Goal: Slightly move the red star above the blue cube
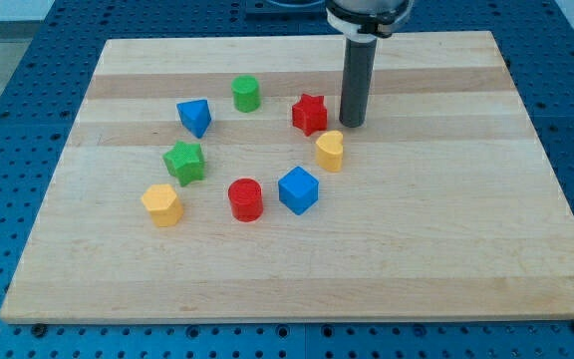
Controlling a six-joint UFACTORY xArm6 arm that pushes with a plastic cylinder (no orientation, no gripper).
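The red star lies on the wooden board, above and slightly right of the blue cube in the view. My tip stands just right of the red star, a small gap apart, and just above the yellow heart-shaped block. The rod rises straight up from the tip to the view's top edge.
A green cylinder sits left of the red star. A blue triangular block, a green star, a yellow hexagonal block and a red cylinder ring the left and bottom. The board's top edge is near.
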